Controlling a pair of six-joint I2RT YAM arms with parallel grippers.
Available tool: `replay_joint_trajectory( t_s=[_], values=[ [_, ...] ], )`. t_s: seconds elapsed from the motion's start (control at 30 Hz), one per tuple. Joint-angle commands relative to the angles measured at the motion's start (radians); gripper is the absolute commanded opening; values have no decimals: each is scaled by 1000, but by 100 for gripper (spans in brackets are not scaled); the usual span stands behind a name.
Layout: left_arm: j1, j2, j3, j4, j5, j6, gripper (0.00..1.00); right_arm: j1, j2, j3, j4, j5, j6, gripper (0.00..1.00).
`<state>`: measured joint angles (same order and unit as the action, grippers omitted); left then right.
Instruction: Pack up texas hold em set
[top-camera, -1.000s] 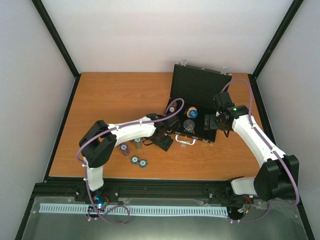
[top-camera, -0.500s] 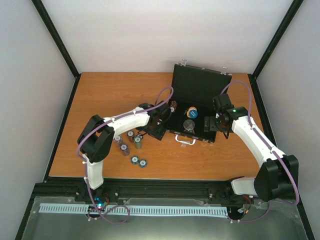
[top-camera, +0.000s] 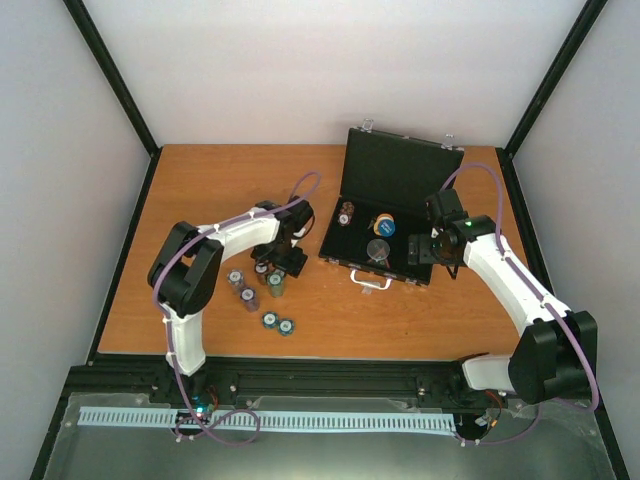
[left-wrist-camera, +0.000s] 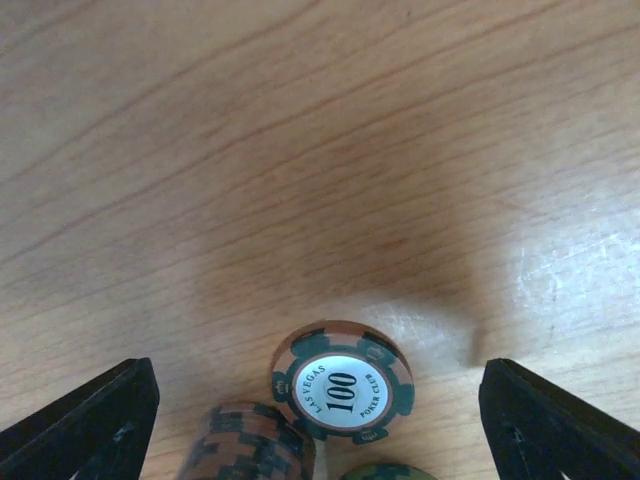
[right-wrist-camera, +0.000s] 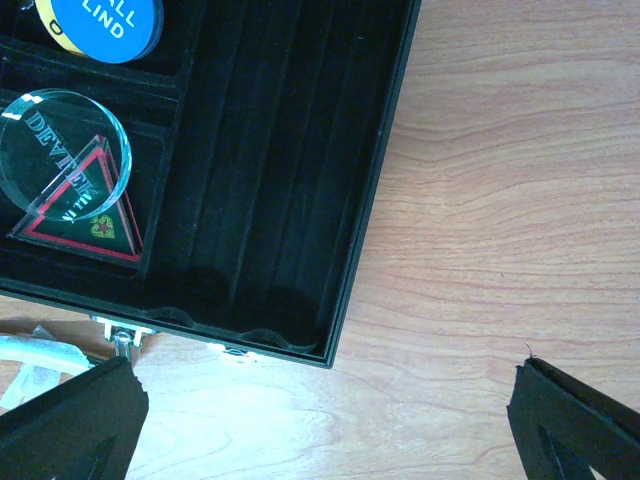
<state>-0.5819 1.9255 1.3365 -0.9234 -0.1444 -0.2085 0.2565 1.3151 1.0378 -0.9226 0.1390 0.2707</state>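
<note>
Two wrist views add detail. The left tool (left-wrist-camera: 320, 400), spread wide and empty, hangs over a "100" chip (left-wrist-camera: 343, 382) among the chip stacks (top-camera: 258, 283) on the wooden tabletop (top-camera: 200, 200), left of the open case (top-camera: 400, 170). The right tool (right-wrist-camera: 325, 370), equally wide, hovers at the case's near right corner. The blue disc (right-wrist-camera: 105, 25) and triangular token (right-wrist-camera: 95, 225) lie inside. White walls (top-camera: 300, 70) enclose the tabletop.

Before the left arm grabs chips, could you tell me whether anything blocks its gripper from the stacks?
Nothing visible does. The open left gripper hangs right above the stacks, and the wrist view shows the 100 chip lying uncovered between its fingers.
</note>
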Motion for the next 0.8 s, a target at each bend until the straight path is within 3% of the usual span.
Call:
replay_joint_trajectory(
  t_s=[0.0, 0.37, 0.53, 0.77],
  values=[
    [18, 12, -24, 15, 43, 49, 86, -8, -18, -8, 15, 7, 4, 100],
    [19, 23, -85, 28, 45, 49, 82, -8, -25, -14, 18, 7, 9, 100],
    [19, 34, -95, 39, 46, 45, 55, -8, -28, -18, 22, 4, 12, 100],
    [19, 42, -86, 39, 46, 41, 51, -8, -33, -20, 24, 2, 13, 100]
  ],
)
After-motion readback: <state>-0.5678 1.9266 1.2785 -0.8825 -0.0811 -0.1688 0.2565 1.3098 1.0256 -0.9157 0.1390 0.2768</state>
